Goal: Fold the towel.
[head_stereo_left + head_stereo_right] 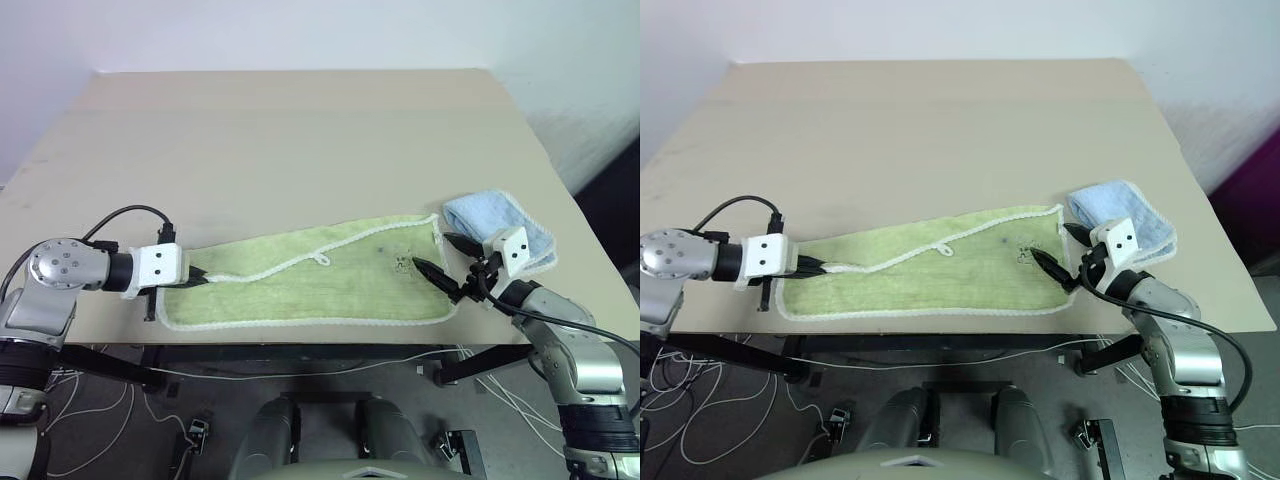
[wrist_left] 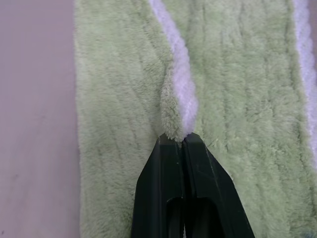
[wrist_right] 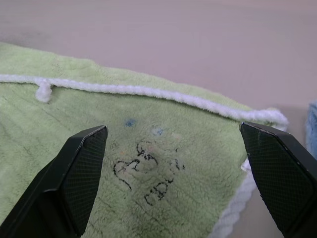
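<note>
Two left fingers (image 2: pixel 185 163) pinch towel (image 1: pixel 330 285) edging.

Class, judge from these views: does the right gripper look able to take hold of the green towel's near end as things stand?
Probably yes: the right gripper hangs open right over the towel, at the end with the dark printed mark, with nothing between them.
</note>
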Robot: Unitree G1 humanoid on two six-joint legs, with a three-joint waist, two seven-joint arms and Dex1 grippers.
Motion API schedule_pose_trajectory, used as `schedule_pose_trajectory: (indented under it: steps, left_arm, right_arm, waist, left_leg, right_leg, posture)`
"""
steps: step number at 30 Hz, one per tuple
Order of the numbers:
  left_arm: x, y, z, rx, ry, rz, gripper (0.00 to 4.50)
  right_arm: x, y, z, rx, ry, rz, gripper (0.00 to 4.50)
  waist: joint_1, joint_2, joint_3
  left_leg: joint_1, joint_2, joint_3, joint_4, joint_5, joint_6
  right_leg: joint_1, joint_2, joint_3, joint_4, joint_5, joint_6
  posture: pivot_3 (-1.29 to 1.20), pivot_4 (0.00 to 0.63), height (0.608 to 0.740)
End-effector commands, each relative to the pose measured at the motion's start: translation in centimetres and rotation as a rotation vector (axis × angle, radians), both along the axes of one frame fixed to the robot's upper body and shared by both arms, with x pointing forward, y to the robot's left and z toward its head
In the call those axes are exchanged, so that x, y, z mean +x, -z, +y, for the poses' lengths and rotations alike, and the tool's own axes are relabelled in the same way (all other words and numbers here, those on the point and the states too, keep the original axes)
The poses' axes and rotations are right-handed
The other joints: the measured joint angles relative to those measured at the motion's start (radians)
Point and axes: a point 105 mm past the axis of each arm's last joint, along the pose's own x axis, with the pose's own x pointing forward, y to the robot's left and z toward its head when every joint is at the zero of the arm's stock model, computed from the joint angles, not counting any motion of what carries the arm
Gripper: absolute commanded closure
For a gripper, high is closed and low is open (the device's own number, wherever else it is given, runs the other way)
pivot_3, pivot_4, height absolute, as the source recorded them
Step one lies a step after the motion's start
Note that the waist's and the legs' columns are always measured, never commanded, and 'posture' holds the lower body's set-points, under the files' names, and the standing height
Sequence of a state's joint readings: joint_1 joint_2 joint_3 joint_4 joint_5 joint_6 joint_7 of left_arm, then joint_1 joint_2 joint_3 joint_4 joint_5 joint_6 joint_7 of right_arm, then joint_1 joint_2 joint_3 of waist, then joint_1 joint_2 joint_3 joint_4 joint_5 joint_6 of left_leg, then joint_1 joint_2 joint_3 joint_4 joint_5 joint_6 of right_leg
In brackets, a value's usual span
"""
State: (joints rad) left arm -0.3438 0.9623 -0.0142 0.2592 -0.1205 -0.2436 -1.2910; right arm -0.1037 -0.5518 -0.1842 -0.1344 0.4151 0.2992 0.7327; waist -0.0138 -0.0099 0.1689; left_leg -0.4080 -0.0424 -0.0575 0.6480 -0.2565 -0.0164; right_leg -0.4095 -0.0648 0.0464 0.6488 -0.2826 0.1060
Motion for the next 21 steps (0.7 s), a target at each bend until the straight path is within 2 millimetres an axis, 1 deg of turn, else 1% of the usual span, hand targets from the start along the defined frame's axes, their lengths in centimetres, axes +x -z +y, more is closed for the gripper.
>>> schedule_pose_trajectory:
  steps: [1,6,9,10,12,15,18,21]
  left_arm:
    - [0.1,-1.2,0.8,-0.005,-0.040,-0.052,4.48]
    - [0.0,-1.0,1.6,-0.006,-0.080,-0.053,4.48]
    - [0.0,-0.9,1.9,-0.027,-0.102,-0.058,4.48]
    - [-0.1,-0.8,2.0,-0.028,-0.109,-0.059,4.48]
    - [-0.1,-0.5,2.1,-0.027,-0.114,-0.060,4.48]
    - [-0.3,0.2,2.0,-0.026,-0.111,-0.058,4.48]
    - [-0.3,0.6,1.8,-0.035,-0.113,-0.063,4.48]
    - [-0.4,0.9,1.8,-0.040,-0.115,-0.064,4.48]
  right_arm:
    - [0.5,-2.7,0.4,-0.071,-0.028,-0.103,0.00]
    - [2.1,-2.8,0.1,-0.298,-0.047,-0.164,0.00]
    - [3.9,-4.1,-0.1,-0.369,-0.050,-0.224,0.00]
    - [4.6,-4.2,-0.2,-0.430,-0.052,-0.244,0.00]
    - [5.4,-4.1,-0.5,-0.512,-0.058,-0.264,0.00]
    - [6.7,-3.3,-1.2,-0.676,-0.083,-0.288,0.00]
    - [7.1,-2.7,-1.4,-0.780,-0.130,-0.308,0.00]
    - [7.2,-2.4,-1.6,-0.836,-0.165,-0.323,0.00]
  waist:
    - [0.000,0.000,0.000]
    - [-0.001,0.000,0.000]
    - [-0.003,0.000,0.000]
    - [-0.003,0.000,0.000]
    - [-0.004,0.000,0.000]
    - [-0.002,0.000,0.000]
    - [-0.002,0.000,0.000]
    - [-0.004,0.000,0.000]
  left_leg:
    - [0.000,0.000,0.000,0.000,0.000,0.000]
    - [0.000,0.000,0.000,0.000,0.000,0.000]
    - [0.000,0.000,0.000,0.000,0.000,0.000]
    - [0.000,0.000,0.001,0.000,0.000,0.000]
    - [0.000,0.000,0.001,0.000,0.000,0.000]
    - [0.000,0.000,0.001,0.000,0.000,0.000]
    - [0.000,0.000,0.001,0.000,0.000,0.000]
    - [0.000,0.000,0.002,0.000,0.000,0.000]
  right_leg:
    - [0.000,0.000,0.000,0.000,0.000,0.000]
    - [0.000,0.000,0.000,0.000,0.000,0.000]
    - [0.000,0.000,0.000,0.000,0.000,0.000]
    - [0.000,0.000,0.000,0.000,0.000,0.000]
    - [-0.001,0.001,0.000,0.000,0.000,0.000]
    - [-0.001,0.000,0.000,0.000,0.000,0.000]
    - [-0.001,0.000,0.000,0.000,0.000,0.000]
    - [-0.001,0.001,0.000,0.000,0.000,0.000]
  posture:
    - [0.00,0.150,0.740]
    - [0.00,0.150,0.740]
    - [0.00,0.150,0.740]
    - [0.00,0.150,0.740]
    - [0.00,0.150,0.740]
    - [0.00,0.150,0.740]
    - [0.00,0.150,0.740]
    - [0.00,0.150,0.740]
